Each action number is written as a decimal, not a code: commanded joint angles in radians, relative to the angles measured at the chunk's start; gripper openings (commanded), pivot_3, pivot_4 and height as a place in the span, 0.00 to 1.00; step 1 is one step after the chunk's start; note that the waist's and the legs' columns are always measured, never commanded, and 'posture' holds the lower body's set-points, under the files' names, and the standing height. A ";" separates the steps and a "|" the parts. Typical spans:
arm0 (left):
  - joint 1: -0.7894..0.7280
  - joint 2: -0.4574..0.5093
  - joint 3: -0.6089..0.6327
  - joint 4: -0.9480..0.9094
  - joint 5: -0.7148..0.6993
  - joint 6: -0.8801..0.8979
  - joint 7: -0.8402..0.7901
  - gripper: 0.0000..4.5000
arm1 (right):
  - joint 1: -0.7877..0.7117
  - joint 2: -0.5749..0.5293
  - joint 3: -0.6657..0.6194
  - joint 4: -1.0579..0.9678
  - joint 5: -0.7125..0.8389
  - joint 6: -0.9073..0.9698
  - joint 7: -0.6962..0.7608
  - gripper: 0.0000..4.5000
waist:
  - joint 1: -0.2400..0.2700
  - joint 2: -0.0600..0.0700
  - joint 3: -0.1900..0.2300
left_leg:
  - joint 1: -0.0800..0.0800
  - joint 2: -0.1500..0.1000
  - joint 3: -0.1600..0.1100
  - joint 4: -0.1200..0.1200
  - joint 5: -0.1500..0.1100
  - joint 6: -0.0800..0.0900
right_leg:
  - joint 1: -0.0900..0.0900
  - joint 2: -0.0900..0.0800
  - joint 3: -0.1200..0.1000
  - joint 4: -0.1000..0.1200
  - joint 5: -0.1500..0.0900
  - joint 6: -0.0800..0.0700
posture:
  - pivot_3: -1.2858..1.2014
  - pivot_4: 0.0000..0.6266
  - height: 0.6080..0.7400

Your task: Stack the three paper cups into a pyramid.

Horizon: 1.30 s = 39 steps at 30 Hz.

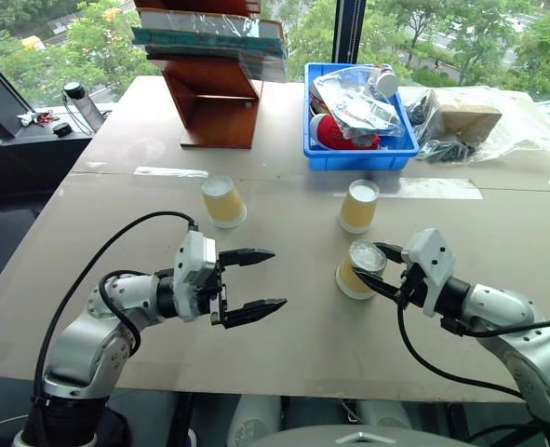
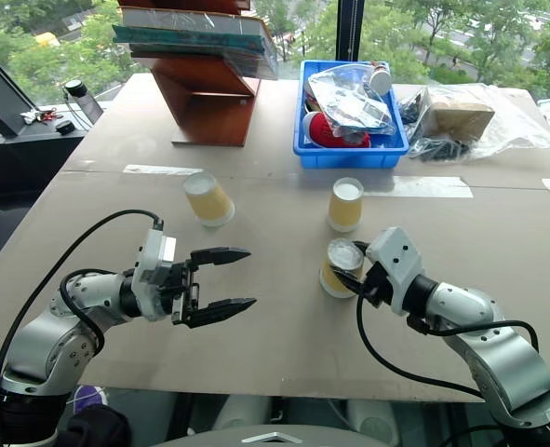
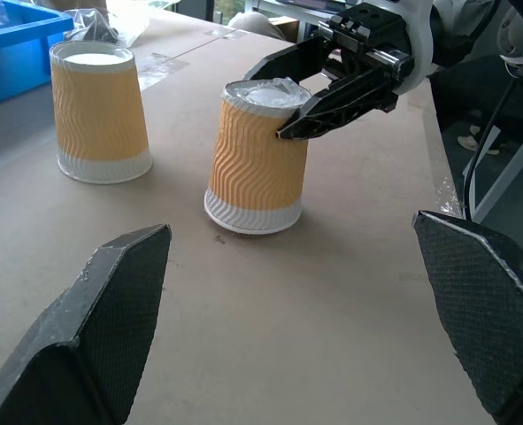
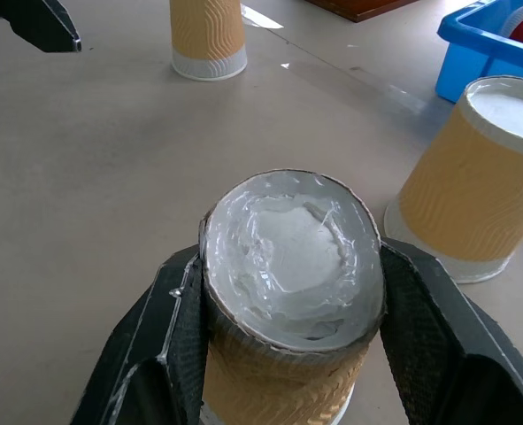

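Right hand [image 1: 383, 267] clamped on near cup [image 1: 359, 269], upside down on worktop [image 1: 284, 345]. Second cup [image 1: 359, 205] just behind it. Left hand [image 1: 254, 283] wide open, empty; third cup [image 1: 223, 200] beyond it, apart.

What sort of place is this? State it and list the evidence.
Probably an office or lab upstairs: a large grey-brown table beside windows over green treetops, with a wooden shelf of books and a blue plastic bin of supplies.
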 commanded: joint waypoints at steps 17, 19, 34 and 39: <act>-0.013 -0.001 0.005 -0.012 0.009 -0.034 -0.003 1.00 | -0.007 0.004 -0.014 0.004 -0.039 -0.019 -0.004 0.43 | -0.001 0.000 0.000 | 0.000 0.000 0.000 0.000 0.000 0.000 | 0.000 0.000 0.000 0.000 0.000 0.000 | 0.52 0.24 1.00; -0.012 -0.001 0.006 -0.012 0.009 -0.033 -0.002 1.00 | -0.006 0.001 -0.025 0.011 -0.040 -0.028 0.002 0.66 | -0.001 0.000 0.000 | 0.000 0.000 0.000 0.000 0.000 0.000 | 0.000 0.000 0.000 0.000 0.000 0.000 | 0.52 0.24 1.00; -0.177 -0.102 -0.043 0.059 0.045 0.035 0.155 1.00 | 0.150 -0.010 -0.274 -0.160 0.129 -0.113 0.089 0.99 | 0.008 -0.001 0.000 | 0.000 -0.001 -0.002 0.001 0.000 0.000 | 0.001 0.000 -0.001 0.000 0.000 0.000 | 0.52 0.24 1.00; -0.390 -0.164 -0.157 0.191 0.127 0.123 0.236 1.00 | 0.288 0.012 -0.464 -0.224 0.191 -0.188 0.105 0.99 | 0.013 -0.001 0.000 | 0.000 -0.001 -0.001 0.002 0.000 0.000 | 0.002 0.000 -0.001 0.001 0.000 0.001 | 0.52 0.24 1.00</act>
